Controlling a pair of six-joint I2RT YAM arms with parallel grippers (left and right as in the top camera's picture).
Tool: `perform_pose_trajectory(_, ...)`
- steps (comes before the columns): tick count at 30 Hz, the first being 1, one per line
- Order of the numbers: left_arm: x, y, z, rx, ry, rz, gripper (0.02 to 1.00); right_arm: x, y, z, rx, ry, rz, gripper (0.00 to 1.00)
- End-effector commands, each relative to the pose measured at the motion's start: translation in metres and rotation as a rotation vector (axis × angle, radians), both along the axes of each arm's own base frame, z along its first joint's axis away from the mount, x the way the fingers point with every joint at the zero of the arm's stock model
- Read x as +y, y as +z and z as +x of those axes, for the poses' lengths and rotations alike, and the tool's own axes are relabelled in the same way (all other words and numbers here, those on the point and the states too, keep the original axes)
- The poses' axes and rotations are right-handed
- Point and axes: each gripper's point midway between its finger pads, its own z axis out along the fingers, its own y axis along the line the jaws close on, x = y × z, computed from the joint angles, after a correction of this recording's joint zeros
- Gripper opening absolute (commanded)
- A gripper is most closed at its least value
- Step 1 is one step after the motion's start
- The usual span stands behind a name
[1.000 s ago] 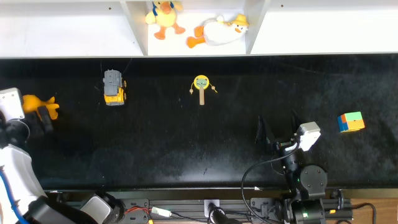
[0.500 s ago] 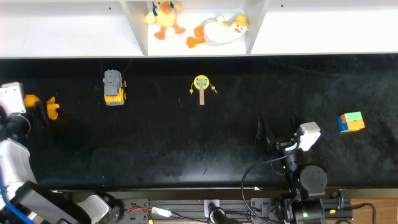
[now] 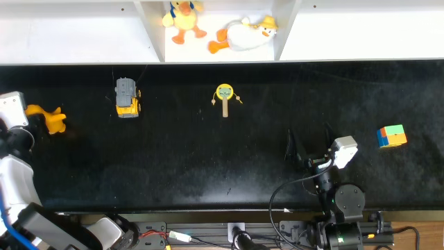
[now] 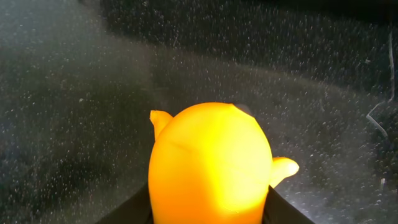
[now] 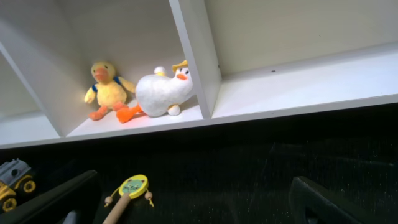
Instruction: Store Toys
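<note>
A rounded yellow toy (image 4: 208, 162) with small side flaps sits between the fingers of my left gripper (image 4: 209, 214), which is shut on it at the far left of the black table (image 3: 208, 160). From above, the toy (image 3: 54, 119) pokes out beside the left gripper (image 3: 40, 118). My right gripper (image 3: 309, 144) stands open and empty at the front right, facing the white shelf (image 5: 205, 68). A yellow duck plush (image 3: 183, 17) and a white goose plush (image 3: 246, 33) lie in the shelf's middle compartment.
On the table lie a yellow-and-grey toy truck (image 3: 126, 97), a yellow rattle with a stick (image 3: 224, 97) and a multicoloured cube (image 3: 392, 136). The shelf compartments (image 3: 69, 31) to the left and right of the middle one hold nothing visible.
The left gripper has shifted slightly toward the shelf and closed on the yellow toy. The right arm has not moved.
</note>
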Motion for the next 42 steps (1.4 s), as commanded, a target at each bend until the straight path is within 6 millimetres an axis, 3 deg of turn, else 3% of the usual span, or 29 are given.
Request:
perform_pose_trajectory(1,0.004,0.06,0.009,-0.132,0.038,0.036,0.286,-0.001,-0.004,0.0,0.004,-0.006,0.004,0.996)
perform_pose_trajectory(9,-0.012,0.13,0.037,-0.196,-0.019,0.135,0.257,-0.001,-0.004,0.0,0.004,-0.006,0.004,0.993)
perform_pose_trajectory(12,-0.018,0.145,0.051,-0.218,-0.048,0.16,0.253,0.0,-0.004,0.0,0.004,-0.006,0.004,0.996)
perform_pose_trajectory(24,-0.047,0.118,0.113,-0.189,-0.205,0.147,0.253,0.0,-0.004,0.0,0.004,-0.006,0.004,0.996)
perform_pose_trajectory(29,-0.045,0.11,0.125,-0.187,-0.217,0.142,0.253,0.0,-0.004,0.0,0.004,-0.006,0.004,0.996)
perform_pose_trajectory(42,-0.038,0.12,0.146,-0.217,-0.193,0.161,0.266,-0.001,-0.004,0.0,0.004,-0.006,0.004,0.996)
